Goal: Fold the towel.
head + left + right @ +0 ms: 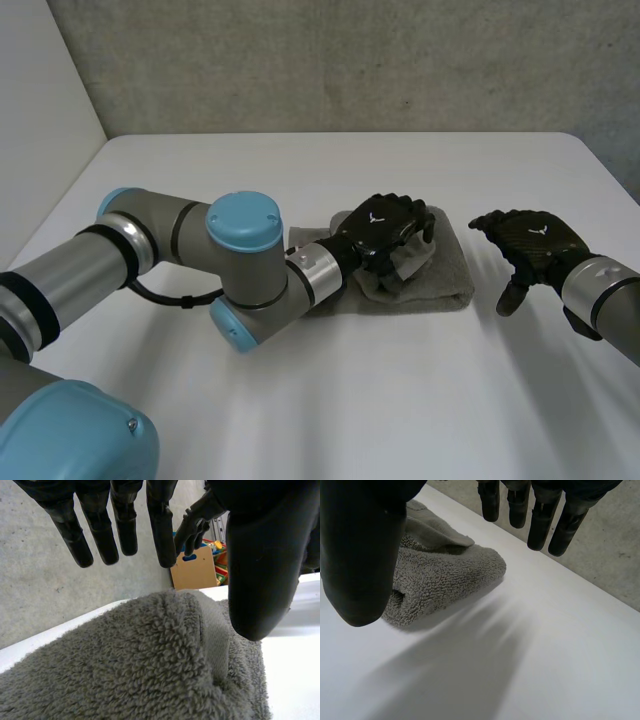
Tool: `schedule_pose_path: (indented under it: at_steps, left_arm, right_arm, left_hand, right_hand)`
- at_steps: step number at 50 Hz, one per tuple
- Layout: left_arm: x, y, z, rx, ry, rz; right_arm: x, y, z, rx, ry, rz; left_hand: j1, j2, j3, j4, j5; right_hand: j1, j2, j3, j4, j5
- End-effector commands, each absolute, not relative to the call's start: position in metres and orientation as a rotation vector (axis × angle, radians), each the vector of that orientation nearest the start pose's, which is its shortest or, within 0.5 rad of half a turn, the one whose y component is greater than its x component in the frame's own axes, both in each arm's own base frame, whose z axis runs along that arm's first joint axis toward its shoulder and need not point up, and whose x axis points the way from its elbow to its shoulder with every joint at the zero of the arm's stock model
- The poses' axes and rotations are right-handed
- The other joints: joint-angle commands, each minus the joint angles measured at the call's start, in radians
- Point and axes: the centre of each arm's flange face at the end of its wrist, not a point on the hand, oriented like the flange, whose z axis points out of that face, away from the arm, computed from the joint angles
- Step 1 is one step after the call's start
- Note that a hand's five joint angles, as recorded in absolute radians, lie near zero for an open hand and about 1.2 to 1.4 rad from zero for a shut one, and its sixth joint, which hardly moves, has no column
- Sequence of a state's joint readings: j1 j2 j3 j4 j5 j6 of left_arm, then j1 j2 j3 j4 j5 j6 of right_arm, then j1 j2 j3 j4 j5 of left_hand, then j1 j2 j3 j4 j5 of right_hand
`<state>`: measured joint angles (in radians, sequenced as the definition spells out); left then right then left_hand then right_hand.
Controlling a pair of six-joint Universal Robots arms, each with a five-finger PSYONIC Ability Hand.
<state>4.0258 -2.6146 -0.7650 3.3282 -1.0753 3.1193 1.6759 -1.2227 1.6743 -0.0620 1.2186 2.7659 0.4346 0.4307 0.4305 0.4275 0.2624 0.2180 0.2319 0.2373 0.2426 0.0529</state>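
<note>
White tabletop (400,400) below a grey concrete wall (350,60). Left hand (385,232) is palm-down over the middle of the folded grey towel (440,280), fingers straight and spread, gripping nothing; the towel lies near the tabletop's centre, with the left arm (180,240) reaching in from its 8 o'clock. Right hand (525,245) hovers at the towel's 3 o'clock, near but apart, fingers loosely extended, empty.

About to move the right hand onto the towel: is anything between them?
Nothing visible does. Only bare white table lies between the open right hand and the folded towel's near end. The left hand is open over the towel's middle, so the right should keep to that end.
</note>
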Motion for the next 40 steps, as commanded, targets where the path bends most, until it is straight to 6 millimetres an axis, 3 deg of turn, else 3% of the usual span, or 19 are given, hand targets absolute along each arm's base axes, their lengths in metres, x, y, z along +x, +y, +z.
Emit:
schedule_pose_path:
  at_steps: [1,7,9,11,15,26,28,29,31,34,36,40]
  left_arm:
    - [-0.449,-0.28,0.135,-0.963,-1.557,1.474]
    - [-0.448,-0.283,0.137,-0.951,-1.562,1.494]
    - [-0.447,-0.284,0.139,-0.945,-1.567,1.502]
    - [-0.445,-0.285,0.139,-0.937,-1.581,1.507]
    - [-0.437,-0.291,0.14,-0.904,-1.633,1.531]
    - [-0.385,-0.306,0.139,-0.78,-1.898,1.543]
    - [-0.364,-0.303,0.145,-0.727,-1.973,1.556]
    - [-0.364,-0.303,0.145,-0.727,-1.973,1.556]
    - [-0.347,-0.297,0.15,-0.677,-2.014,1.569]
    - [-0.341,-0.293,0.151,-0.66,-2.025,1.573]
    - [-0.329,-0.283,0.149,-0.606,-2.048,1.547]
    - [-0.32,-0.275,0.144,-0.537,-2.071,1.501]
  right_arm:
    - [0.196,-0.304,0.173,-0.877,2.325,-1.683]
    - [0.196,-0.302,0.17,-0.9,2.332,-1.678]
    - [0.196,-0.301,0.169,-0.916,2.335,-1.675]
    - [0.196,-0.301,0.169,-0.919,2.336,-1.676]
    - [0.196,-0.301,0.169,-0.921,2.336,-1.677]
    - [0.195,-0.3,0.168,-0.923,2.34,-1.669]
    - [0.195,-0.299,0.168,-0.923,2.341,-1.667]
    - [0.195,-0.299,0.168,-0.923,2.341,-1.667]
    - [0.196,-0.299,0.167,-0.925,2.34,-1.664]
    - [0.197,-0.297,0.167,-0.93,2.337,-1.661]
    - [0.203,-0.293,0.166,-0.951,2.321,-1.649]
    - [0.21,-0.288,0.166,-0.972,2.302,-1.64]
  left_hand:
    - [0.169,0.173,0.173,0.176,0.167]
    - [0.331,0.335,0.335,0.338,0.329]
    - [0.547,0.551,0.551,0.554,0.545]
    - [0.621,0.625,0.625,0.628,0.618]
    - [0.654,0.658,0.658,0.661,0.651]
    - [0.754,0.757,0.758,0.761,0.751]
    - [0.721,0.725,0.726,0.729,0.719]
    - [0.721,0.725,0.725,0.728,0.719]
    - [0.535,0.539,0.539,0.542,0.532]
    - [0.469,0.473,0.473,0.476,0.467]
    - [0.238,0.242,0.243,0.246,0.236]
    - [0.034,0.038,0.038,0.041,0.032]
  right_hand:
    - [-0.043,-0.057,-0.063,-0.068,-0.053]
    - [-0.043,-0.057,-0.063,-0.068,-0.053]
    - [-0.043,-0.057,-0.063,-0.068,-0.053]
    - [-0.043,-0.057,-0.063,-0.068,-0.053]
    - [-0.043,-0.057,-0.063,-0.068,-0.053]
    - [-0.043,-0.057,-0.063,-0.068,-0.053]
    - [-0.043,-0.057,-0.063,-0.068,-0.053]
    - [-0.043,-0.057,-0.063,-0.068,-0.053]
    - [-0.043,-0.057,-0.063,-0.068,-0.053]
    - [-0.043,-0.057,-0.063,-0.068,-0.053]
    - [-0.043,-0.057,-0.063,-0.068,-0.053]
    - [-0.043,-0.057,-0.063,-0.068,-0.053]
